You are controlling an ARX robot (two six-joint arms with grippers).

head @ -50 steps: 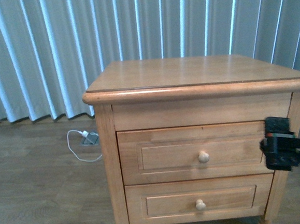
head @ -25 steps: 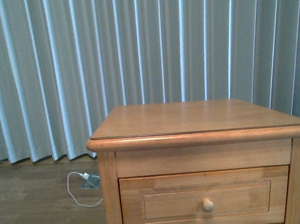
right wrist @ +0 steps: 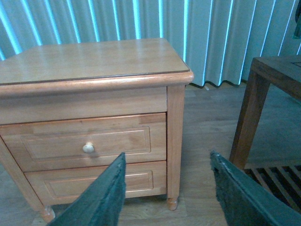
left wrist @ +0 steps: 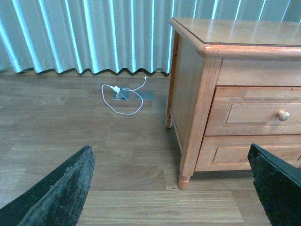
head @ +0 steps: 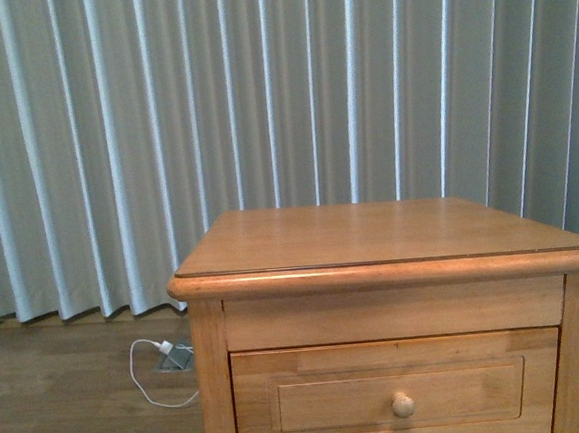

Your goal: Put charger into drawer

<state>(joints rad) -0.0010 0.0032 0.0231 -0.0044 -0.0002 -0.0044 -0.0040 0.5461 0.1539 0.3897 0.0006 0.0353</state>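
The charger is in view in the front view and the left wrist view. The drawer (head: 399,393) is the upper one of the light-brown nightstand (head: 371,235). It is shut, and its round wooden knob (head: 403,404) faces me. The same drawer (left wrist: 256,112) shows in the left wrist view and, as the drawer (right wrist: 84,141), in the right wrist view. My left gripper (left wrist: 171,193) hangs open and empty over the wood floor, off the nightstand's left front leg. My right gripper (right wrist: 169,193) is open and empty in front of the nightstand's right front corner. Neither gripper shows in the front view.
A white charger with a white cable (left wrist: 120,94) lies on the floor by the curtains, left of the nightstand. A similar lower drawer (right wrist: 99,181) is shut. A dark wooden table (right wrist: 277,70) stands right of the nightstand, with a strip of floor between them.
The front view has shifted upward: the nightstand now sits lower in the frame and the lower drawer has dropped out. The right gripper seen at the right edge a second ago no longer shows.
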